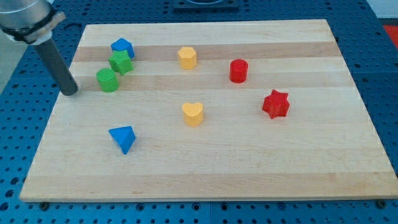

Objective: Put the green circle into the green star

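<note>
Camera view: my tip (70,91), having no jaws, sits left of the green circle (107,80), which touches the green star (120,62).

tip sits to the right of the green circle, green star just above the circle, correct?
Not quite. The camera view shows my tip to the view's left of the green circle, a small gap between them. The green star does sit just above the circle, toward the view's right.

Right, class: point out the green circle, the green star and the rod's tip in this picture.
green circle (107,80): camera view, on its top face.
green star (120,62): camera view, on its top face.
my tip (71,92): camera view, the rod's very end, on the view's left of the green circle.
</note>
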